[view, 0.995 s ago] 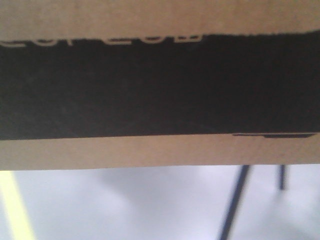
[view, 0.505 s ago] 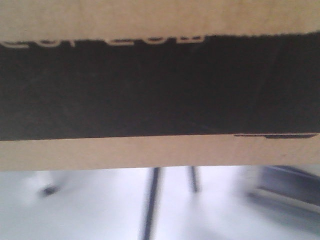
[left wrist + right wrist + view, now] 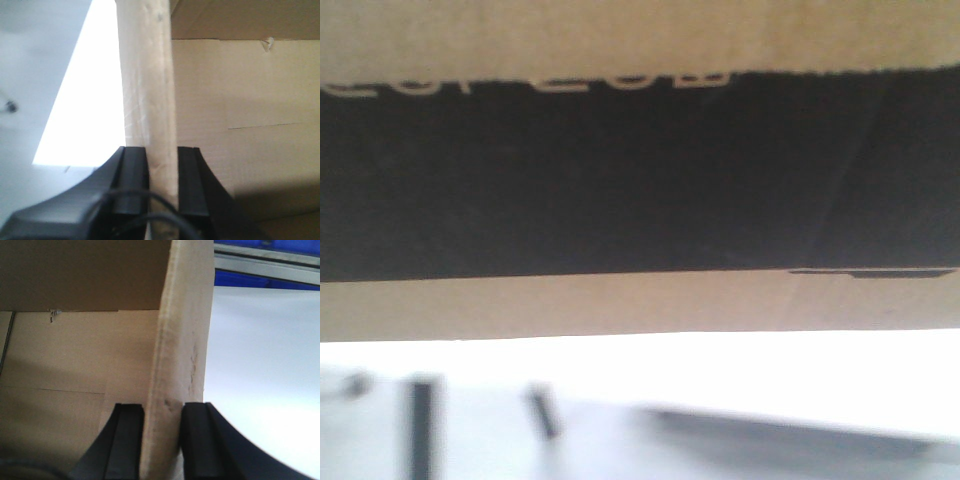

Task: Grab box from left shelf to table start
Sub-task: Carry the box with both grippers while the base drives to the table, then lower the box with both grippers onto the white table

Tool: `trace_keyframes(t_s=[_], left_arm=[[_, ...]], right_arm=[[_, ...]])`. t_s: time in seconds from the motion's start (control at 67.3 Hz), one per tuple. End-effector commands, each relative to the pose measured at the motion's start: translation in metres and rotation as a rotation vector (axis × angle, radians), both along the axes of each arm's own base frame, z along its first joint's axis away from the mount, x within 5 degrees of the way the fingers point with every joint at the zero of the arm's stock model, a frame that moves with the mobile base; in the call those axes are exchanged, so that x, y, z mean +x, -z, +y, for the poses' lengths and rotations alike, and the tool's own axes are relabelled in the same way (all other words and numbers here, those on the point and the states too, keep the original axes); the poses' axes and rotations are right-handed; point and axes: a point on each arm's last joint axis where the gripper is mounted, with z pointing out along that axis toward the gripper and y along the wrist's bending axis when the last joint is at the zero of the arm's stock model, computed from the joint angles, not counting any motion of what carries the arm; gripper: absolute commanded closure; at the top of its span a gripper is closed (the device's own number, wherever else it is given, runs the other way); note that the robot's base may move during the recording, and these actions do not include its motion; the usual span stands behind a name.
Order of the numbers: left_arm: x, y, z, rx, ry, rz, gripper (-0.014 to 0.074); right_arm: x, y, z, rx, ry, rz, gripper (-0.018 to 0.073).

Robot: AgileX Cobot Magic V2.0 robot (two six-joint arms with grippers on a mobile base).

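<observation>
The brown cardboard box with its wide black panel and white lettering fills the upper two thirds of the front view, held close to the camera. My left gripper is shut on the box's left wall, one finger outside and one inside the open box. My right gripper is shut on the box's right wall the same way. The box's empty inside shows in both wrist views. The left shelf's steel rail with blue above and below it shows at the top right of the right wrist view.
Below the box the front view shows a bright white surface, a grey slab and two dark blurred posts. A bright white patch on grey floor lies left of the box in the left wrist view.
The box stays fixed in the front view while the background sweeps past: dark legs slide left and a bright white surface comes in below. Both grippers keep their hold.
</observation>
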Motion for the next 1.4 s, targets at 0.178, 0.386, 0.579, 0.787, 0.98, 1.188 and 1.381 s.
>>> trace_keyframes(t_s=[0.178,0.386,0.579,0.787,0.98,1.188,1.381], left_arm=[[-0.005,-0.025,-0.005,-0.119,0.069,-0.182,0.0689],[-0.005,-0.025,-0.005,-0.119,0.069,-0.182,0.0689],[-0.001,-0.019,-0.006,-0.111,0.068,-0.162,0.0690],[0.008,-0.002,-0.010,-0.088,0.067,-0.100,0.0689],[0.018,0.017,-0.015,-0.062,0.065,-0.032,0.0689],[0.028,0.042,-0.019,-0.031,0.063,0.050,0.0689],[0.033,0.057,-0.020,-0.006,0.059,0.092,0.0690]], right_arm=[[0.005,-0.019,-0.003,0.010,0.046,-0.144,0.0501],[0.005,-0.019,-0.003,0.010,0.046,-0.144,0.0501],[0.005,-0.019,-0.003,0.010,0.046,-0.144,0.0501],[0.005,-0.019,-0.003,0.010,0.046,-0.144,0.0501],[0.005,-0.019,-0.003,0.010,0.046,-0.144,0.0501],[0.005,-0.019,-0.003,0.010,0.046,-0.144,0.0501],[0.005,-0.019,-0.003,0.010,0.046,-0.144,0.0501]])
